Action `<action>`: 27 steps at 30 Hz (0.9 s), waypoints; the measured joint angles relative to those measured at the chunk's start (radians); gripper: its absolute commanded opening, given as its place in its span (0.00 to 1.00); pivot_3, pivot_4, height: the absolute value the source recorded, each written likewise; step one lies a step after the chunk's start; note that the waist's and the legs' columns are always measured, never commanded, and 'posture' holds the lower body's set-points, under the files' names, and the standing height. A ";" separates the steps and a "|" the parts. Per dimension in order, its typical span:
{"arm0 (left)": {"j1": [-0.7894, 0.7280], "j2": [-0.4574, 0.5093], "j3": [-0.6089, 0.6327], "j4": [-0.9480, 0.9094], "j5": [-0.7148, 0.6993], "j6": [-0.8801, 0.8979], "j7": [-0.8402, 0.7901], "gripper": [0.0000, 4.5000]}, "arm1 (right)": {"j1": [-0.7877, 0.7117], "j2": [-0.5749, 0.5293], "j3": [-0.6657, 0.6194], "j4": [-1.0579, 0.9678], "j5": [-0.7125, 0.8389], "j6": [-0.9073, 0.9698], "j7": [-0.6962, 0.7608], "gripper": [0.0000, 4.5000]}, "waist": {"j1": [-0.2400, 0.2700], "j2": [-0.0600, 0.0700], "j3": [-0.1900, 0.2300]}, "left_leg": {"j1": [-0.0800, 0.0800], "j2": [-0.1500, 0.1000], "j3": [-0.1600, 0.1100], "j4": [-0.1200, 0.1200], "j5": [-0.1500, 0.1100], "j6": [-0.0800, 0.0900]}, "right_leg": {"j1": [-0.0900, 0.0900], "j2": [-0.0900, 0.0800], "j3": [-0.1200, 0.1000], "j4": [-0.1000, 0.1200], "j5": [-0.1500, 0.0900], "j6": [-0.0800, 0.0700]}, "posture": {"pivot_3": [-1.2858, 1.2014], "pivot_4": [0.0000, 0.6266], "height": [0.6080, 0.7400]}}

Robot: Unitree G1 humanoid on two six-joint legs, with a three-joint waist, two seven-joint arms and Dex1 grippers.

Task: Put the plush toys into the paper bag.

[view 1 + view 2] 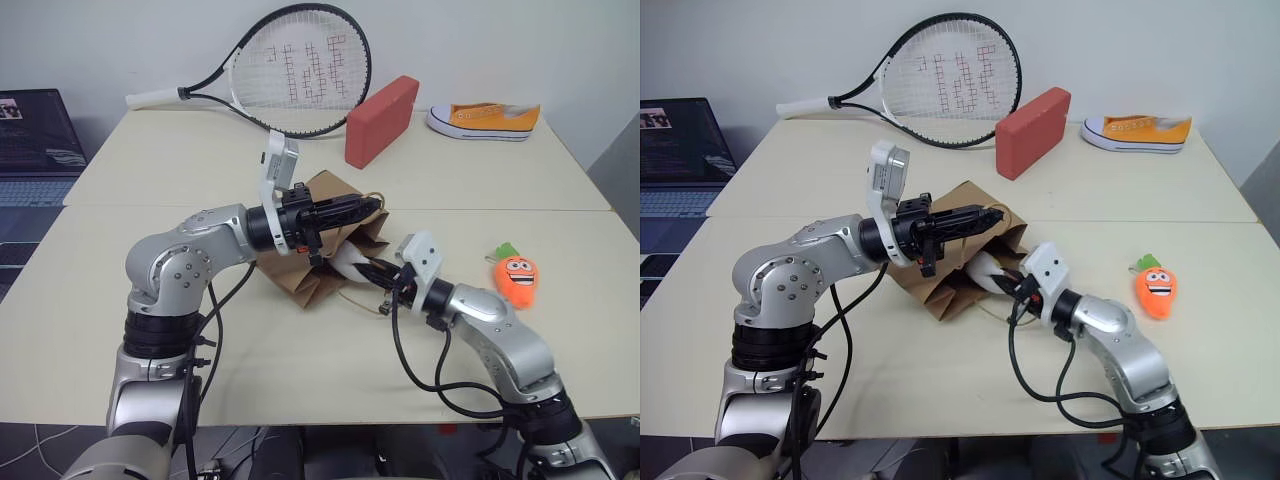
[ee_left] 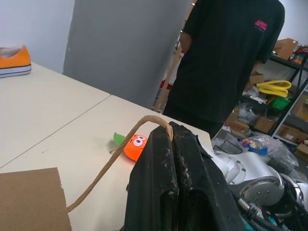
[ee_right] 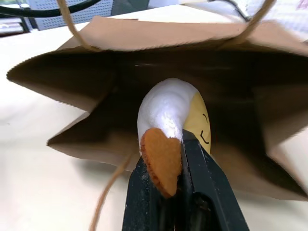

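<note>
The brown paper bag (image 1: 300, 282) lies on its side mid-table, its mouth toward my right arm. My left gripper (image 1: 374, 206) is shut on the bag's twine handle (image 2: 110, 168) and holds the upper edge up. My right gripper (image 3: 180, 142) is shut on the white egg plush (image 3: 168, 106) by a brown leg, and the toy's body sits in the dark mouth of the bag (image 3: 168, 38). The orange carrot plush (image 1: 516, 278) lies on the table to the right of my right arm, untouched.
At the far side of the table lie a tennis racket (image 1: 290, 75), a red block (image 1: 382, 118) and an orange-and-white sneaker (image 1: 485, 120). A laptop (image 1: 35, 140) sits off to the left. A person in a black shirt (image 2: 226, 62) stands beyond the table's right end.
</note>
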 measured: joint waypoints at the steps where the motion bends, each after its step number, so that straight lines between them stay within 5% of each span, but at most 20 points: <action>1: 0.000 0.000 0.000 0.000 0.000 0.000 -0.001 0.00 | -0.006 0.027 -0.001 0.014 0.010 0.017 -0.010 0.01 | 0.000 0.000 0.000 | 0.000 0.000 0.000 0.000 0.000 0.000 | 0.000 0.000 0.000 0.000 0.000 0.000 | 0.52 0.24 1.00; 14: -0.005 -0.008 0.000 0.005 -0.013 0.002 -0.029 0.00 | -0.121 0.214 -0.006 0.183 0.043 0.093 -0.099 0.01 | -0.005 0.000 0.000 | 0.000 0.000 -0.001 -0.001 0.000 0.000 | 0.000 0.001 0.000 0.000 0.001 0.000 | 0.52 0.24 1.00; 18: -0.005 -0.015 0.000 0.007 -0.013 0.002 -0.027 0.00 | -0.121 0.237 -0.005 0.221 0.029 0.079 -0.124 0.22 | -0.005 0.000 0.000 | 0.000 0.000 -0.001 -0.001 0.000 0.000 | 0.000 0.001 0.000 0.000 0.001 0.000 | 0.52 0.24 1.00; 27: -0.002 -0.025 0.000 0.007 -0.009 -0.002 -0.019 0.00 | -0.121 0.219 -0.006 0.225 0.008 0.086 -0.142 0.93 | -0.006 0.000 0.000 | 0.000 0.000 -0.001 -0.001 0.000 0.000 | 0.000 0.001 0.000 0.000 0.001 0.000 | 0.52 0.24 1.00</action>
